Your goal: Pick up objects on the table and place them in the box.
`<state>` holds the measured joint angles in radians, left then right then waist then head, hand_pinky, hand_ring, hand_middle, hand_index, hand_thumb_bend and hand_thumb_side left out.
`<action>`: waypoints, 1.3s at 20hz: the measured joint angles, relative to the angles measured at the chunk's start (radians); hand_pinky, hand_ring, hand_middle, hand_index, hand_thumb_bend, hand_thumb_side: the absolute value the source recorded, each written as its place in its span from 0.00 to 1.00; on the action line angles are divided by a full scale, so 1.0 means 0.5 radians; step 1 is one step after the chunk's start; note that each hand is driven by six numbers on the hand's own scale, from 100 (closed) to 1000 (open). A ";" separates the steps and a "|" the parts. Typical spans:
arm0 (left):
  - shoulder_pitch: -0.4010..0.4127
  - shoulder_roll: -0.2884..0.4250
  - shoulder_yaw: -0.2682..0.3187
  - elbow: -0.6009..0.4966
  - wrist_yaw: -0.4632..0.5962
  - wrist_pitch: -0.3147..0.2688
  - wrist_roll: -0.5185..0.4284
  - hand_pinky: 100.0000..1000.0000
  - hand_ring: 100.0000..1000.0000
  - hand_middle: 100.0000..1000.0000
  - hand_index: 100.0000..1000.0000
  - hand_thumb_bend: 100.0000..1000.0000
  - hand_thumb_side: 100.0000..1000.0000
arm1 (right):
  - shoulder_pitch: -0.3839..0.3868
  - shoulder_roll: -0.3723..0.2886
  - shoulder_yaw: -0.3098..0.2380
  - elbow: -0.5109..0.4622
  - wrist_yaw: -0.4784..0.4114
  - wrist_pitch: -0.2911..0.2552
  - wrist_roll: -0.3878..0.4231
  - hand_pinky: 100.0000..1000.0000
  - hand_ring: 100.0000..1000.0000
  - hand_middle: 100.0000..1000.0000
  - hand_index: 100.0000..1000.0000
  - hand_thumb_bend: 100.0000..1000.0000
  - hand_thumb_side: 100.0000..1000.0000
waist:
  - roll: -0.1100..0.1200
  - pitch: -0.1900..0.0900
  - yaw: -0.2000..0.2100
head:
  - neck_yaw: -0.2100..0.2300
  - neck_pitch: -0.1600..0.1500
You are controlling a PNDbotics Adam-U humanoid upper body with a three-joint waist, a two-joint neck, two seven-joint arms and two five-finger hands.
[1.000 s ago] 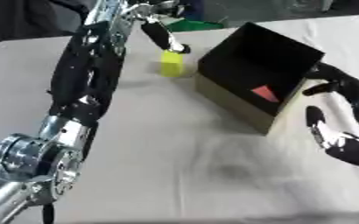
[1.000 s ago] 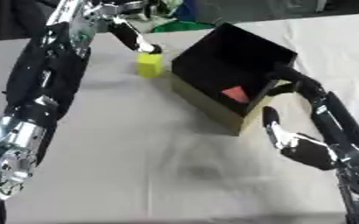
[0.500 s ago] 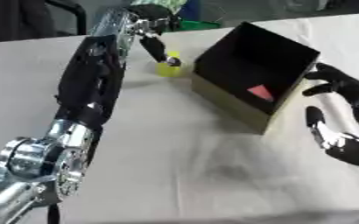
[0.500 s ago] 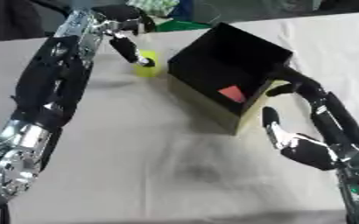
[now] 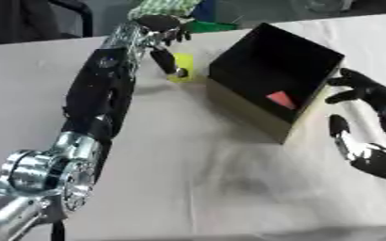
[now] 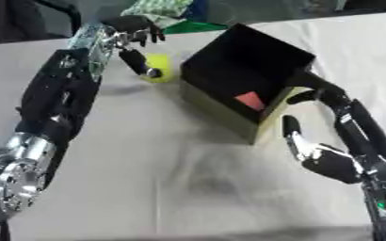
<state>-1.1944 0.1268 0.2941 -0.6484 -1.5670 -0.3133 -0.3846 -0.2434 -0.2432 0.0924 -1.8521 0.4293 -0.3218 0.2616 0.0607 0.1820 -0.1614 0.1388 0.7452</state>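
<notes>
Box [image 5: 270, 82], black inside with a tan outer wall, sits on the white table [image 5: 188, 179] right of centre, a red piece [image 5: 280, 99] lying in it. Left eye view: the left hand [image 5: 162, 28] reaches to the yellow block [image 5: 182, 68], thumb touching it, fingers curled above. Right eye view: the right hand [image 6: 324, 157] rests by the box's right corner, fingers spread apart, holding nothing.

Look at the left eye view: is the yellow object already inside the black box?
No. The yellow object lies on the table outside the black box, beside the left hand.
</notes>
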 measured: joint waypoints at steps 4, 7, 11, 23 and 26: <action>0.010 0.018 0.006 0.020 0.033 0.020 0.075 0.76 0.72 0.76 0.88 0.41 0.19 | -0.006 0.000 0.000 0.001 0.000 -0.003 0.007 0.99 0.69 0.82 1.00 0.00 0.51 | 0.006 0.013 -0.006 | 0.000 0.000; 0.012 0.032 0.010 0.035 0.056 0.023 0.125 0.78 0.74 0.78 0.88 0.40 0.18 | -0.006 0.000 0.000 0.003 0.000 -0.004 0.008 1.00 0.69 0.82 1.00 0.00 0.51 | 0.011 0.027 -0.008 | 0.000 0.000; 0.012 0.035 0.010 0.051 0.085 0.007 0.170 0.79 0.75 0.79 0.88 0.39 0.17 | -0.007 -0.001 0.000 0.004 0.000 -0.004 0.008 1.00 0.69 0.81 1.00 0.00 0.52 | 0.020 0.047 -0.008 | 0.000 0.000; 0.035 0.049 0.009 0.085 0.095 0.010 0.196 0.74 0.67 0.69 0.82 0.30 0.12 | -0.024 -0.006 0.000 0.004 0.002 -0.004 0.007 1.00 0.69 0.81 1.00 0.00 0.52 | 0.030 0.112 -0.033 | -0.002 -0.006; 0.040 0.049 0.009 0.083 0.090 0.011 0.232 0.68 0.57 0.56 0.75 0.22 0.02 | -0.024 -0.006 0.000 0.004 0.002 -0.005 0.006 1.00 0.69 0.81 1.00 0.00 0.52 | 0.030 0.116 -0.036 | -0.003 -0.008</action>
<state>-1.1745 0.1512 0.2986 -0.6067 -1.5221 -0.3075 -0.2688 -0.2551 -0.2461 0.0925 -1.8501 0.4305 -0.3245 0.2646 0.0755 0.2400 -0.1796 0.1375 0.7412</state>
